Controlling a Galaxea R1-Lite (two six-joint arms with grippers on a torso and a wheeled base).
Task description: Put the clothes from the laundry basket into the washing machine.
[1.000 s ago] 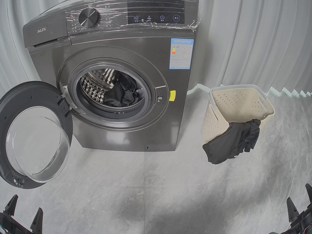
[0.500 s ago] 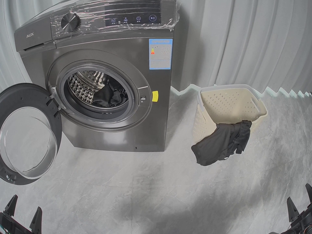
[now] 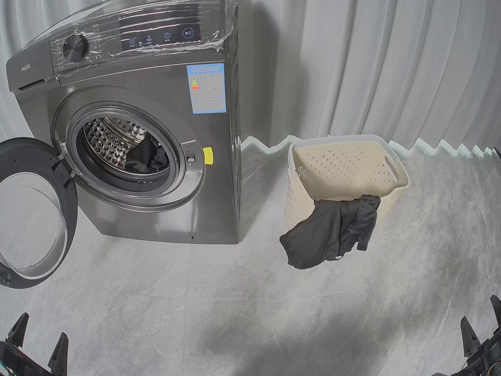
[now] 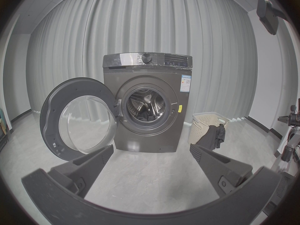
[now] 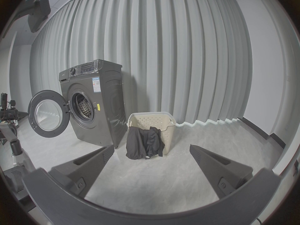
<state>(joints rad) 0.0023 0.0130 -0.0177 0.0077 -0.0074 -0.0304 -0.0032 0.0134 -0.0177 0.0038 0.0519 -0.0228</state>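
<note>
Fetch step: my left gripper and right gripper gape empty, next must reach dark garment draped over front rim of laundry basket.

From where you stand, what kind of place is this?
Likely a laundry corner in a curtained room: a washing machine with its door open, a laundry basket beside it, curtains behind.

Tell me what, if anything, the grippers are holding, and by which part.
Nothing is held. The left gripper and right gripper are open; the dark garment hangs over the laundry basket.
</note>
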